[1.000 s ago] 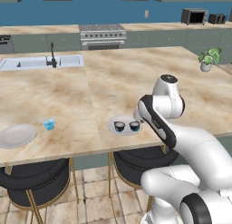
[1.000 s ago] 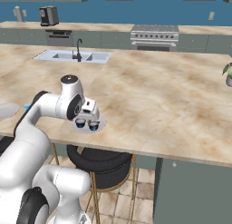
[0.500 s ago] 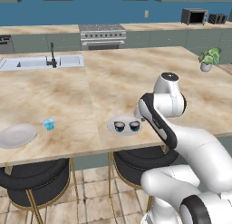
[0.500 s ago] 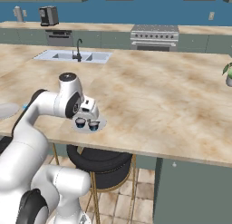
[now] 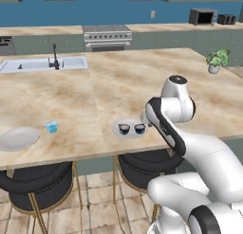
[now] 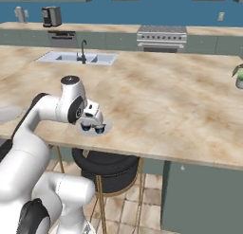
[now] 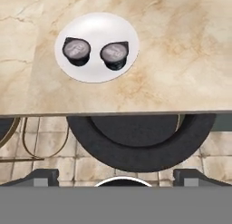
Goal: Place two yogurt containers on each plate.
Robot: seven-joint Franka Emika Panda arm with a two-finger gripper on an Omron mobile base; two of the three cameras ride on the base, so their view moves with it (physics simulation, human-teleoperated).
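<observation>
A pale grey plate (image 5: 129, 134) (image 6: 105, 127) (image 7: 95, 30) lies near the counter's front edge with two dark yogurt containers on it, side by side (image 5: 124, 129) (image 5: 139, 129) (image 7: 77, 51) (image 7: 115, 54). My gripper (image 6: 93, 120) (image 7: 117, 177) hovers just above and in front of this plate, open, with nothing between its fingers. A second plate (image 5: 18, 138) (image 6: 8, 113) sits bare at the counter's far left. A light blue yogurt container (image 5: 51, 126) stands on the counter just right of that plate, not on it.
Black round stools (image 5: 40, 183) (image 7: 136, 141) stand under the counter's front edge. A sink (image 5: 45, 63) with a dark faucet is at the back left. A potted plant (image 5: 216, 60) sits at the far right. A stove (image 5: 107, 36) lines the back wall.
</observation>
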